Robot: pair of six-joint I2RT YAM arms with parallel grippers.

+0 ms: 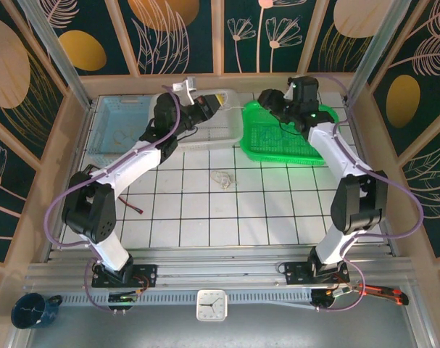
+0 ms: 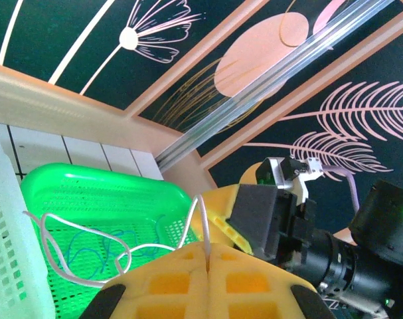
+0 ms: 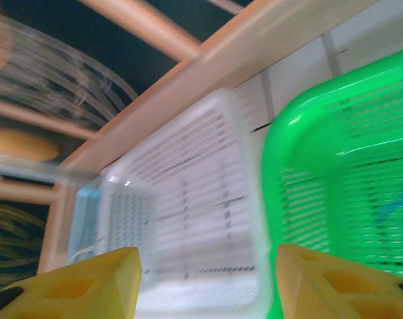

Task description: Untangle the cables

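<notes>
Both arms stretch far forward, the left arm (image 1: 133,163) over the white basket (image 1: 220,130) and the right arm (image 1: 335,152) over the green basket (image 1: 277,145). The left gripper (image 2: 208,251) is pinched together on a thin white wire (image 2: 206,222) that loops ahead of it. The right gripper (image 3: 204,286) gapes apart, holding nothing. The cables (image 1: 221,178) lie on the tiles well behind both grippers.

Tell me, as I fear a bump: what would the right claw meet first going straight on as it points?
Probably the white basket, centred ahead of the right claw; the green basket sits aside. Blur leaves depth unsure.
</notes>
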